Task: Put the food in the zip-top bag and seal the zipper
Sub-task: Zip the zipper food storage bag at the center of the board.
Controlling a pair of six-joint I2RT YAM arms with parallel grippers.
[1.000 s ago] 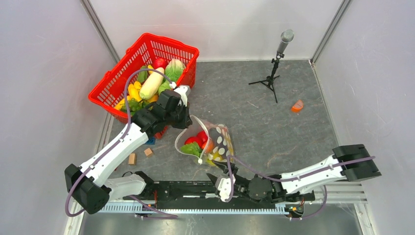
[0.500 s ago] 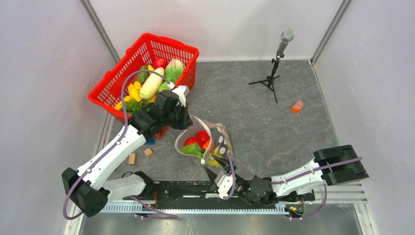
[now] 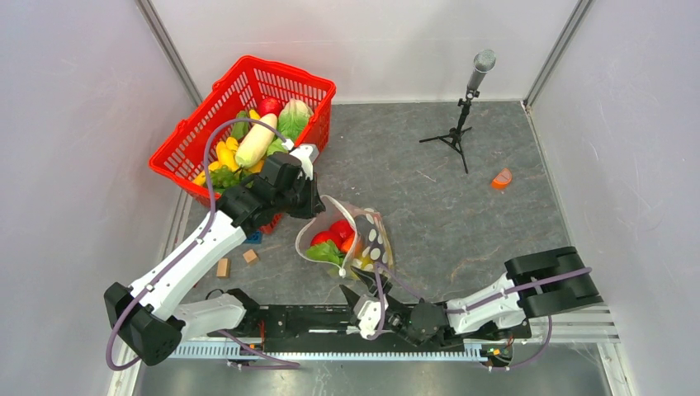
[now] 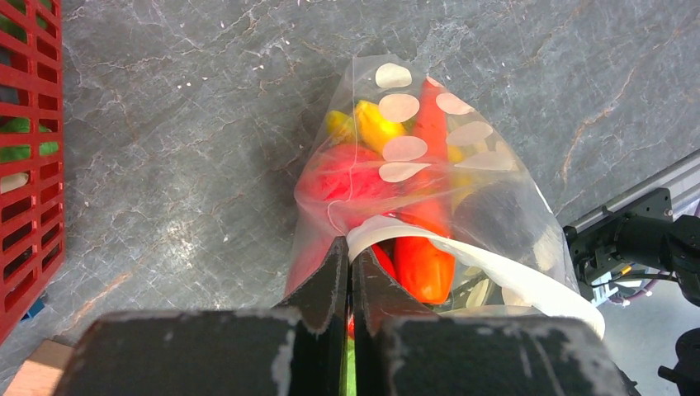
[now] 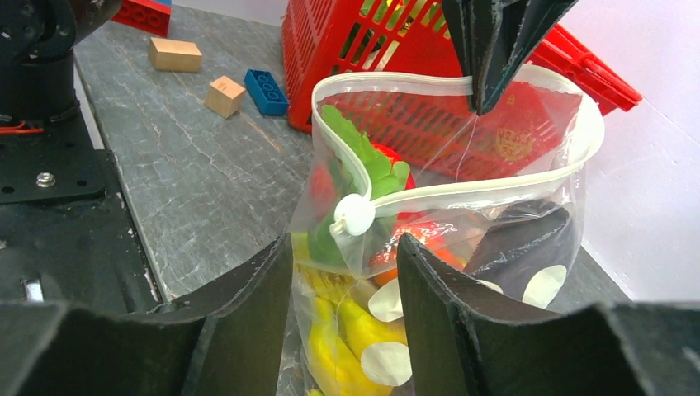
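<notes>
Sealing step: left gripper [image 4: 348, 247] pinches the bag [image 4: 462, 165] rim; right gripper [image 5: 342, 243], spread, should next clamp the zipper [image 5: 495, 191].

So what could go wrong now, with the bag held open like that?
The left gripper pinches only a sliver of the zipper; a slip could drop the zip-top bag and spill the food. The green leafy piece stands at the rim and could jam the seal.
</notes>
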